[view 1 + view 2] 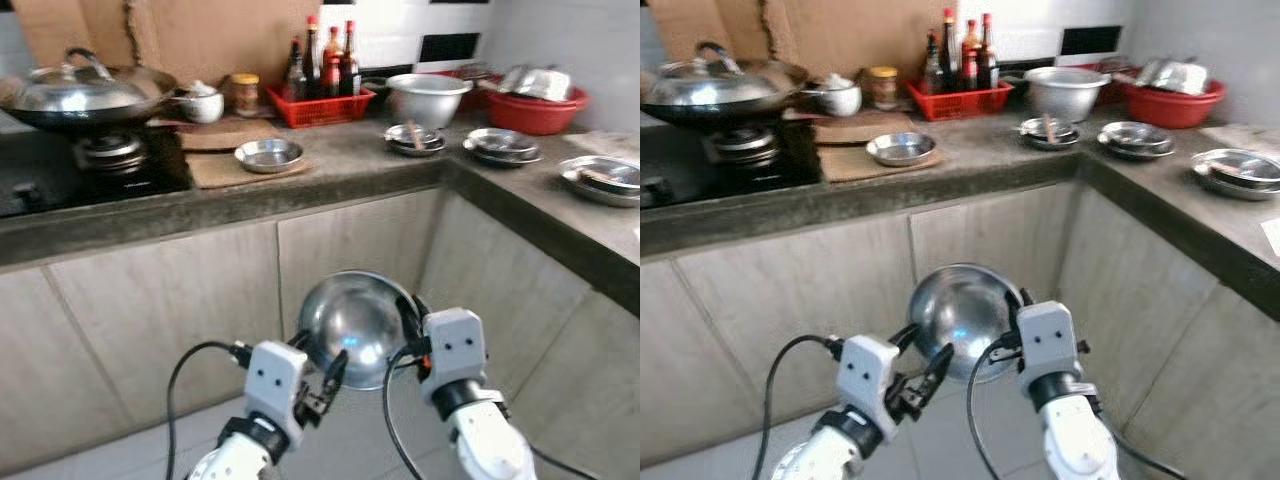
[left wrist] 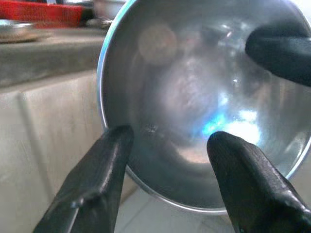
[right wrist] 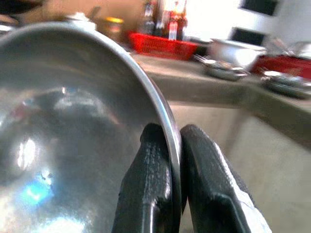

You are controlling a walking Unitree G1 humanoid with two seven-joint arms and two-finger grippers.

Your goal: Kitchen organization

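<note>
Shiny round stainless steel bowl [image 1: 358,325], concave side toward the camera with a blue glint inside, is held up in front of the grey cabinet doors [image 1: 170,320] below the counter edge. Right gripper [image 3: 171,160] is clamped on its rim at 3 o'clock, 1 finger inside and 1 outside; left gripper [image 1: 328,383] sits at the bowl's 8 o'clock with its 2 fingers [image 2: 92,179] spread apart. Open air surrounds the bowl; grey stone L-shaped counter [image 1: 330,170] at 12 o'clock carries steel dishes, a lidded wok [image 1: 85,92] and a red basket of bottles [image 1: 322,100].

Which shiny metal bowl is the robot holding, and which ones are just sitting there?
The steel bowl held up before the cabinets: the right gripper pinches its rim. The other metal bowls all rest on the counter.
</note>
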